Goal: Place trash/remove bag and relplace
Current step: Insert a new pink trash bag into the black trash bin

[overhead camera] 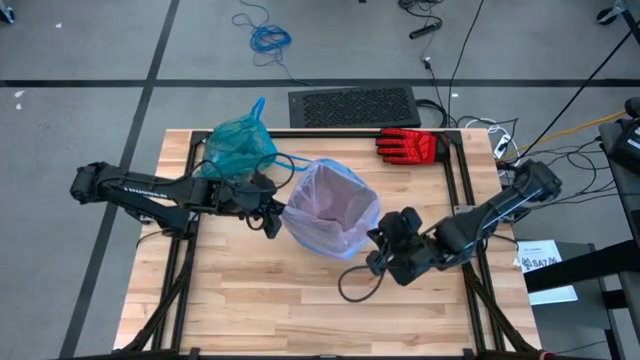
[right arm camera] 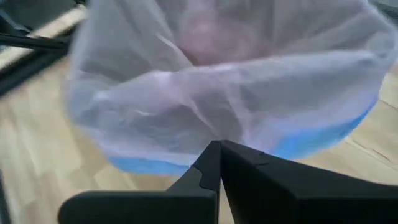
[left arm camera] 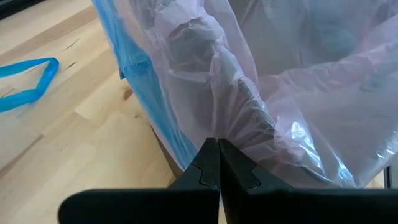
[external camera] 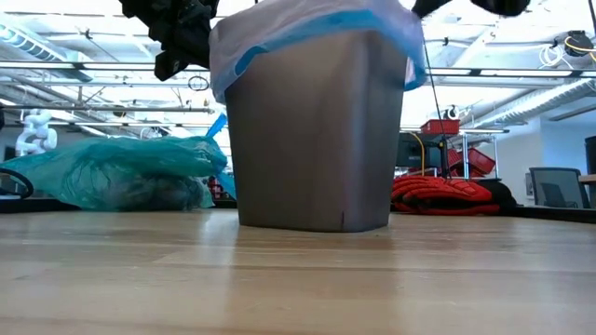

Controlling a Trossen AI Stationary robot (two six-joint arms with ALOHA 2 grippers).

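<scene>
— Closest to us, that plank tabletop [external camera: 298,279], pale wood, smooth grain. Then the grey bin [external camera: 317,140], tapered, matte plastic.

— With the filmy pink-lilac liner [overhead camera: 335,205] crinkled over its rim, blue hem showing.

— Left gripper [overhead camera: 272,218] at one side of the rim, right gripper [overhead camera: 380,250] at the other, both pinched closed, the left one gripping the liner's edge.

— The teal bag [overhead camera: 238,145] sits knotted and lumpy behind, across the bin from a red glove [overhead camera: 410,146].

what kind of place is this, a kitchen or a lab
Most likely a robotics lab or workshop, not a kitchen: a bare wooden table with two robot arms, cables loose on the floor, and open ceiling pipes with office chairs behind.
</scene>
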